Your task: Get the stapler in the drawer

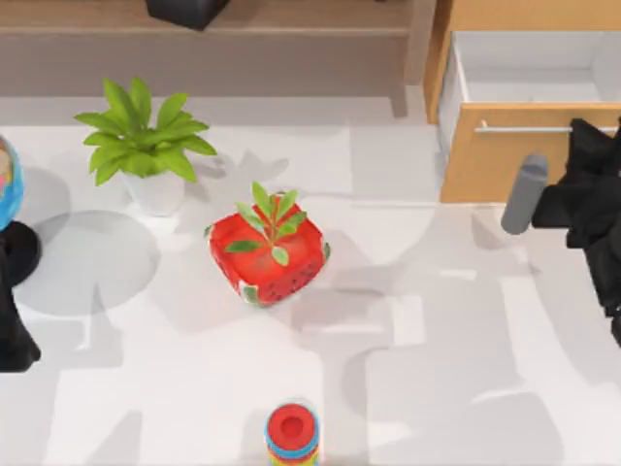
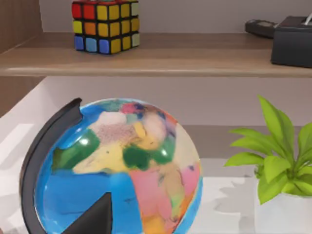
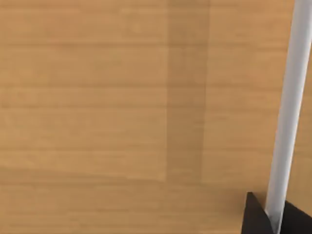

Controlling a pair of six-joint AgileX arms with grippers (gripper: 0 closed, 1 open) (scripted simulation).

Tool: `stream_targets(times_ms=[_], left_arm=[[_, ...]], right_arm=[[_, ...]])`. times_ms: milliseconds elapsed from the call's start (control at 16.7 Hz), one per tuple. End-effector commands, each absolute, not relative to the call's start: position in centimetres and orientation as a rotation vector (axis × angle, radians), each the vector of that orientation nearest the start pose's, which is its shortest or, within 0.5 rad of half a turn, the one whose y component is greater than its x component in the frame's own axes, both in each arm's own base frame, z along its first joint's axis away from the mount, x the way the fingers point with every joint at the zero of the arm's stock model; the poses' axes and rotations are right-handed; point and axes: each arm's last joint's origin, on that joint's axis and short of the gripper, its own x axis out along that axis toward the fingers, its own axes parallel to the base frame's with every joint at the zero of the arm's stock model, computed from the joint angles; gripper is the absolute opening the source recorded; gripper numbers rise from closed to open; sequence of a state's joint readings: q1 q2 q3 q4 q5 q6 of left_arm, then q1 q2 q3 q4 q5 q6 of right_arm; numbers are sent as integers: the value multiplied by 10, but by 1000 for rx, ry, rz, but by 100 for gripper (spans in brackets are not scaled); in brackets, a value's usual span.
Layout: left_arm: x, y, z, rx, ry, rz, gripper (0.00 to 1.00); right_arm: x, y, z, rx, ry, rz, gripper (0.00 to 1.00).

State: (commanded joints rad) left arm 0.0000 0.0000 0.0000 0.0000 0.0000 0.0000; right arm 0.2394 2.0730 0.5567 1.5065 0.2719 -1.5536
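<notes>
The drawer [image 1: 485,170] at the back right stands pulled open, its white inside [image 1: 529,68] bare where it shows. In the top view my right gripper [image 1: 590,134] is at the silver bar handle [image 1: 524,127] on the light-wood front. The right wrist view looks straight at that front [image 3: 97,97]. There the handle [image 3: 292,97] runs between my right gripper's [image 3: 276,217] black fingertips [image 3: 253,217], which are shut on it. A grey capsule-shaped part of the wrist [image 1: 525,194] sticks out to the left. The stapler is out of view.
My left arm [image 1: 14,340] is parked at the left edge beside a globe [image 2: 122,170]. A potted plant [image 1: 146,146], a red watermelon-patterned pot [image 1: 267,254] and a ring toy [image 1: 293,435] stand on the table. A wooden shelf [image 2: 146,58] holds a colour cube [image 2: 105,24].
</notes>
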Motion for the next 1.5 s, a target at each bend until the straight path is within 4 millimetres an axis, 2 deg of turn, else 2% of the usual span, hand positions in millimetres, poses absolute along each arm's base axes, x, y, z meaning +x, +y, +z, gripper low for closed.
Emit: stream_targets(times_ms=[300,780,1200,1320,1500], left_arm=[[106,-1,160,0,0,0,100],[106,-1,160,0,0,0,100],[106,-1,160,0,0,0,100],[106,-1,160,0,0,0,100],[106,-1,160,0,0,0,100]], right_arm=[[317,72,88,-1567,11,3,0],[372,72,88,-1568,11,3,0],[380,72,85,-1568,20,13,0],[392,72,83,-1571,26,19,0],[418,74,92,-1564,-3,-8,0]])
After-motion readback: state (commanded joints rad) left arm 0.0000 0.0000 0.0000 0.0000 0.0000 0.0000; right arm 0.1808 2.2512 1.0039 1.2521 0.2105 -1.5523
